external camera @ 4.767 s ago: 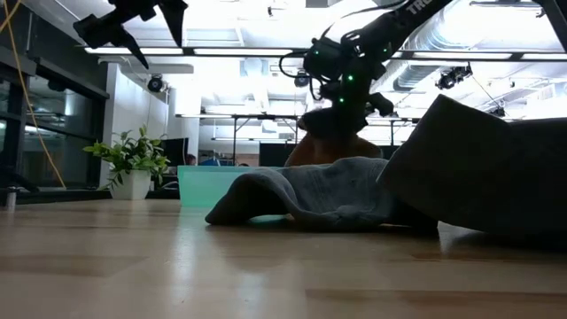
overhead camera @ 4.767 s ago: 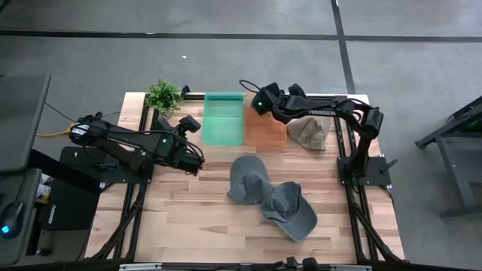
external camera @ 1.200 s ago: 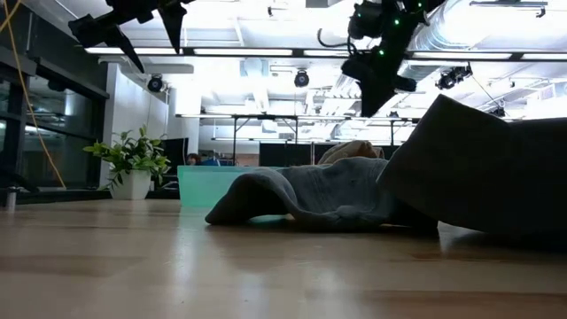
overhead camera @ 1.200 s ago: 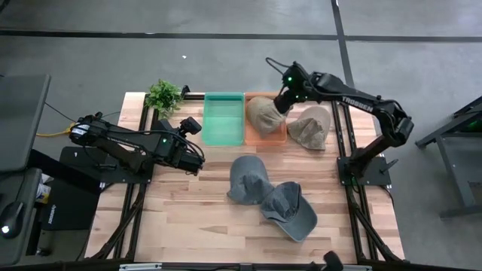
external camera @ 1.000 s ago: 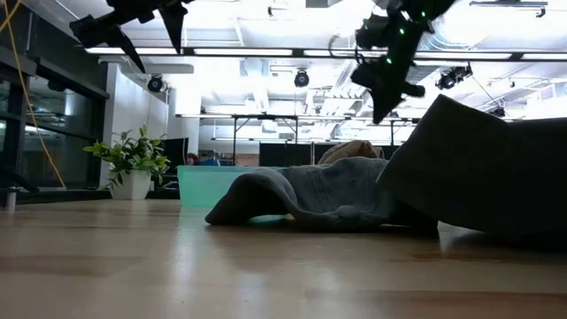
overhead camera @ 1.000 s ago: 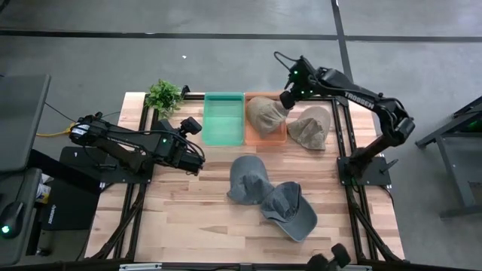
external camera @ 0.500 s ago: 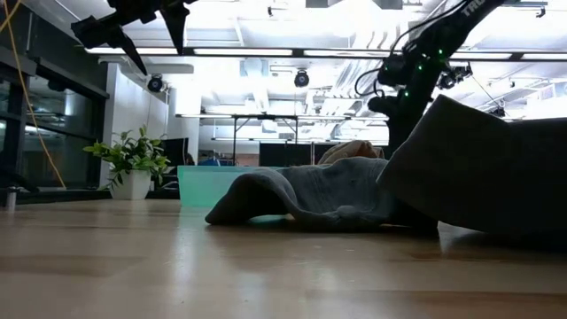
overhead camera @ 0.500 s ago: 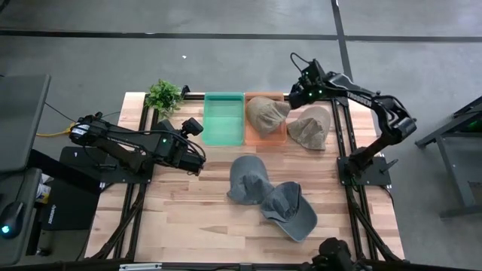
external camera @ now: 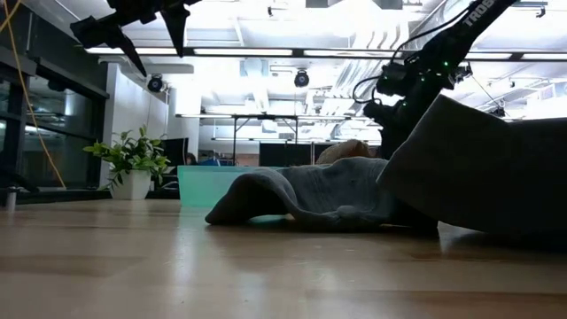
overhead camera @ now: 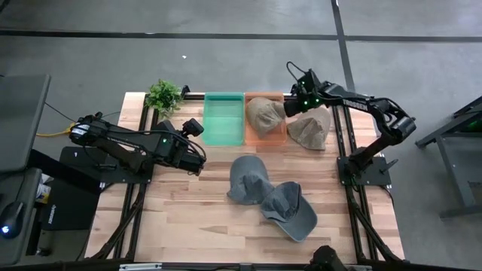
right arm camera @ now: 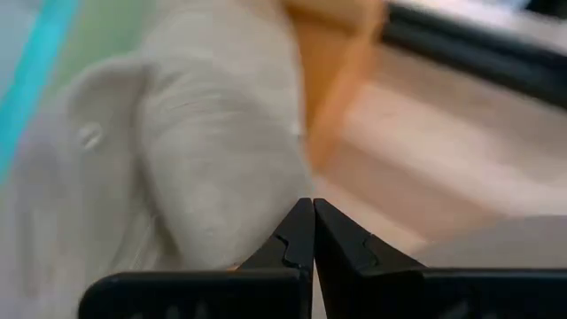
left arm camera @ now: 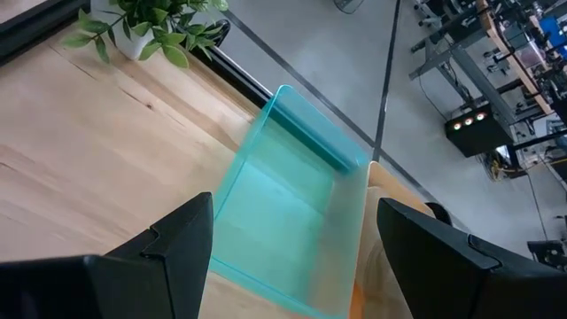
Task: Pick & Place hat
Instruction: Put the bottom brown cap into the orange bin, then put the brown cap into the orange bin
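Two grey caps lie nearest the front of the wooden table (overhead camera: 188,218): one grey cap (overhead camera: 291,211) toward the front right, and a second grey cap (overhead camera: 247,179) just behind it, the two overlapping at their edges. Farther back on the left, the left gripper (overhead camera: 197,159) hangs above the table with its fingers spread wide and nothing between them; its wrist view looks down past them onto the teal bin (left arm camera: 292,221). Along the back edge stand the teal bin and, touching its right side, an orange bin (overhead camera: 265,129). A tan hat (overhead camera: 263,113) sits in the orange bin, bulging above its rim. The right gripper (overhead camera: 294,105) is at the bin's right rim, just beside that hat, its fingers (right arm camera: 301,237) pressed together and gripping nothing. Another tan hat (overhead camera: 309,128) lies on the table just right of the orange bin. A small potted plant (overhead camera: 163,95) stands at the back left corner.
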